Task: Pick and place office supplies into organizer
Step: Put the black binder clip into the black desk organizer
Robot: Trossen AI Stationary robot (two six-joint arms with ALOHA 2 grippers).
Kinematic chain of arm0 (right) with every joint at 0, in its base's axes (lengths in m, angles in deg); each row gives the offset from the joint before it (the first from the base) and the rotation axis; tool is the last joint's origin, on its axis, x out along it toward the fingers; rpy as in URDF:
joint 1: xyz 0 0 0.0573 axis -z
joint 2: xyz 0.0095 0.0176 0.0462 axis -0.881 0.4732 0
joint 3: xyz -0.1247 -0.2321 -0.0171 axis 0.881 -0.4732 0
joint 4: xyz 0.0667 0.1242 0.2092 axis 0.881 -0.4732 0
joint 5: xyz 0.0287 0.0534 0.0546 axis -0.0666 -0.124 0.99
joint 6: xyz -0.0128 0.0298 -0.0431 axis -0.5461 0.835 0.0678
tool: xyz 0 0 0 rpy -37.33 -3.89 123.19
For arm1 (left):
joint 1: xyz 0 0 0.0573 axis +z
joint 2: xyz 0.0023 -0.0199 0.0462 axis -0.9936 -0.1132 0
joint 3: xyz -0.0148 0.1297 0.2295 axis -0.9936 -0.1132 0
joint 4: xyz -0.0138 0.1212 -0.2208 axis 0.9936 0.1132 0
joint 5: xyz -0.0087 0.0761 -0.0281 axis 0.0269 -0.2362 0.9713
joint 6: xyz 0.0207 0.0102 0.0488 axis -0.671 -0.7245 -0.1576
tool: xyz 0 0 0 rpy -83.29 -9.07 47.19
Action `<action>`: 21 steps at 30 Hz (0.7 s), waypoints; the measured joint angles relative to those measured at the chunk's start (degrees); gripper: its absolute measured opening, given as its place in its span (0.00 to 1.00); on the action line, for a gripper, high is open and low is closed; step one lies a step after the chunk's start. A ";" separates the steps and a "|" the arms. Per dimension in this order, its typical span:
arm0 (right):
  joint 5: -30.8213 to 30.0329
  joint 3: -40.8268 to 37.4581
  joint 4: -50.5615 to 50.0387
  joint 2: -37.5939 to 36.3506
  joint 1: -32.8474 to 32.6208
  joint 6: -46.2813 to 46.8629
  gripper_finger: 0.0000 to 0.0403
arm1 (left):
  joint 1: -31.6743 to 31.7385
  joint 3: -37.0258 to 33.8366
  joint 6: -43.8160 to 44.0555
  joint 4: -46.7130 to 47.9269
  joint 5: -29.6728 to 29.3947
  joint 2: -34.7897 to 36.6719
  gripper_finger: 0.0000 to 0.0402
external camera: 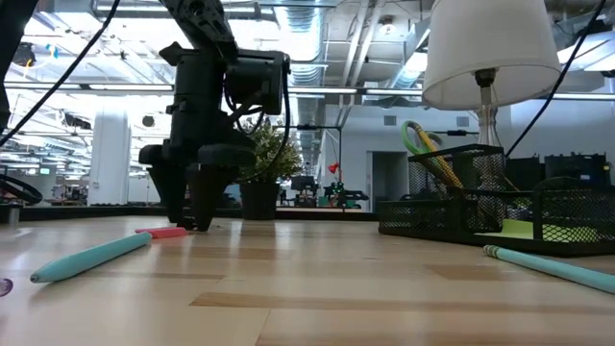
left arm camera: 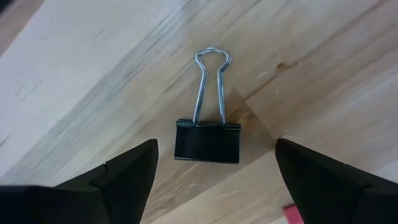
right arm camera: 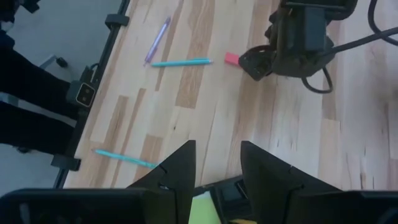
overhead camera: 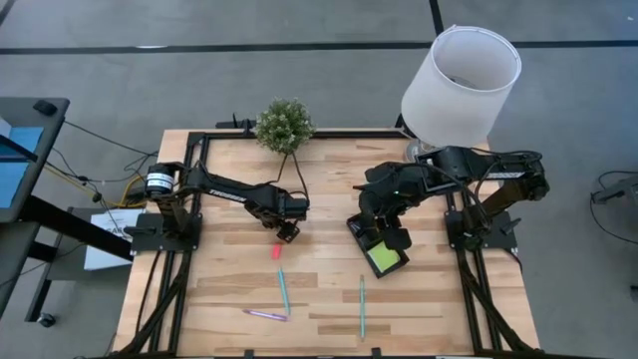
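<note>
A small black binder clip [left arm camera: 207, 140] with silver wire handles lies flat on the wooden table. My left gripper [overhead camera: 288, 232] is open and low over the table, one finger on each side of the clip and clear of it; it also shows in the low view [external camera: 197, 213]. My right gripper [overhead camera: 394, 239] is open and empty above the black mesh organizer [overhead camera: 357, 229], with table showing in the narrow gap between its fingers [right arm camera: 217, 165]. A lime-green sticky-note pad [overhead camera: 384, 259] lies in the organizer. A pink eraser [overhead camera: 277, 251] lies just near of my left gripper.
Two teal pens [overhead camera: 283, 289] [overhead camera: 361, 306] and a purple pen [overhead camera: 264, 315] lie toward the near edge. A potted plant [overhead camera: 284, 125] stands at the far edge and a white-shaded lamp [overhead camera: 461, 85] at the far right. The organizer's taller section holds yellow-green items [external camera: 428, 154].
</note>
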 joint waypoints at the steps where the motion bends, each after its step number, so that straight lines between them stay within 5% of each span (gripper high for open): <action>1: 0.00 0.00 0.06 0.00 0.00 -0.01 0.29 | 0.00 0.00 -0.06 -0.02 0.00 0.00 0.80; 9: 0.00 0.00 2.27 0.00 0.00 -0.02 0.29 | 0.22 0.00 -2.16 -0.42 -0.06 0.00 0.76; 21: 0.00 0.00 2.75 0.00 0.00 -0.02 0.29 | 0.31 -4.58 -0.13 -8.06 2.61 0.55 0.48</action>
